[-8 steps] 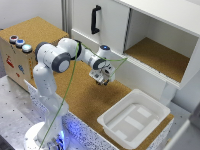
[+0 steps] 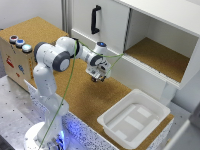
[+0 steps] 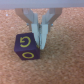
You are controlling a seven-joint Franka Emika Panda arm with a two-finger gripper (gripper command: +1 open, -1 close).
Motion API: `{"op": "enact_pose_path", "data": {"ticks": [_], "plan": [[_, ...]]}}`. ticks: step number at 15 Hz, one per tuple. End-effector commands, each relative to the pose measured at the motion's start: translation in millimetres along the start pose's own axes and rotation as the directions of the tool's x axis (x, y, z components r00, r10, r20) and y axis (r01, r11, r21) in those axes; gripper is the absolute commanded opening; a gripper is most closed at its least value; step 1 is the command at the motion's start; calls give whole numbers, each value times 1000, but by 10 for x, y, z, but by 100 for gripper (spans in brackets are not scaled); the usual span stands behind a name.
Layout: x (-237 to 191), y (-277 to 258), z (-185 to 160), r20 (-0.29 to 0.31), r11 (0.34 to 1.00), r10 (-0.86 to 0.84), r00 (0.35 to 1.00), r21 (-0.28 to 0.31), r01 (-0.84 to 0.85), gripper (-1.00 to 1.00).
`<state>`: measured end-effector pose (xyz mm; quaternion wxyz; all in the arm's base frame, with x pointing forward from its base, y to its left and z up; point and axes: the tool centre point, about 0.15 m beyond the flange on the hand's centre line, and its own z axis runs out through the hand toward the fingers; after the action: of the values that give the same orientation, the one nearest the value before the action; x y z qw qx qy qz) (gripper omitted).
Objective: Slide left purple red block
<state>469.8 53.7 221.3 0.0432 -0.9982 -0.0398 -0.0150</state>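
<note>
The fingers (image 3: 44, 31) stand nearly together, gripping nothing — their tips touch the edge of the purple red block (image 3: 27, 46), which sits on the cork tabletop (image 2: 85, 97). The gripper (image 2: 97, 76) hangs low before the white cabinet (image 2: 112, 25); a white tray (image 2: 134, 121) lies nearby.

Block (image 3: 26, 46) beside end effector (image 3: 39, 41), on cork

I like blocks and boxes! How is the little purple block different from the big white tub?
The purple red block is dark purple with yellow letters; the white tub is plain white. The block is a solid little cube, smaller than the gripper beside it; the tub is a wide, open, empty tray, far bigger than the gripper. Both sit on the brown cork tabletop.
</note>
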Motion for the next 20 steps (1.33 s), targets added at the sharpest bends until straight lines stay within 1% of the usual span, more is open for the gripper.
{"op": "enact_pose_path", "data": {"ticks": [1, 5, 8, 11, 14, 16, 17, 18, 19, 20], "plan": [[197, -321, 20, 117, 989, -8, 993, 145, -9, -100], [185, -671, 81, 128, 979, -132, 983, 173, 109, -100], [170, -837, 105, 127, 966, -193, 973, 196, 166, -100], [143, -1002, 92, 100, 948, -274, 956, 192, 252, -100], [107, -973, 83, 94, 949, -273, 958, 190, 251, -100], [65, -884, 23, 76, 958, -252, 965, 163, 238, -100], [53, -798, -75, 44, 966, -239, 970, 111, 233, -100], [49, -693, -276, -8, 972, -223, 975, 74, 223, -100], [33, -626, -461, -48, 972, -229, 972, 38, 230, -100], [11, -563, -623, -71, 973, -223, 972, 36, 226, -100]]}}
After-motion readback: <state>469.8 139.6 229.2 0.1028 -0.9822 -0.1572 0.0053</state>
